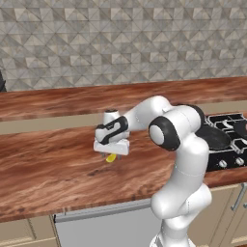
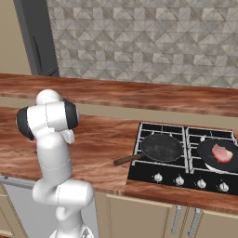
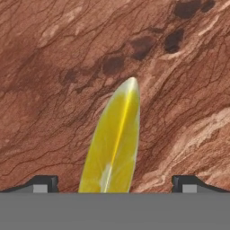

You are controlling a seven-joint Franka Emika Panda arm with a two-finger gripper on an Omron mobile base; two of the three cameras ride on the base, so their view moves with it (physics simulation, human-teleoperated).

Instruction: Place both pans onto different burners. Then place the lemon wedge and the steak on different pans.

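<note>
Counter: brown wood-grain top, the cooktop is set in it
Pan with brown handle: on the left front burner, nothing in it
Second pan: on the right front burner
Steak: lies inside the second pan
Gripper: fingers spread wide, low over the counter, holding nothing
Lemon wedge: on the counter, between the fingertips, well apart from the cooktop

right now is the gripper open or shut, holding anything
Gripper: open, holding nothing; its fingertips stand wide on either side of the lemon wedge, which lies on the wooden counter.
</note>
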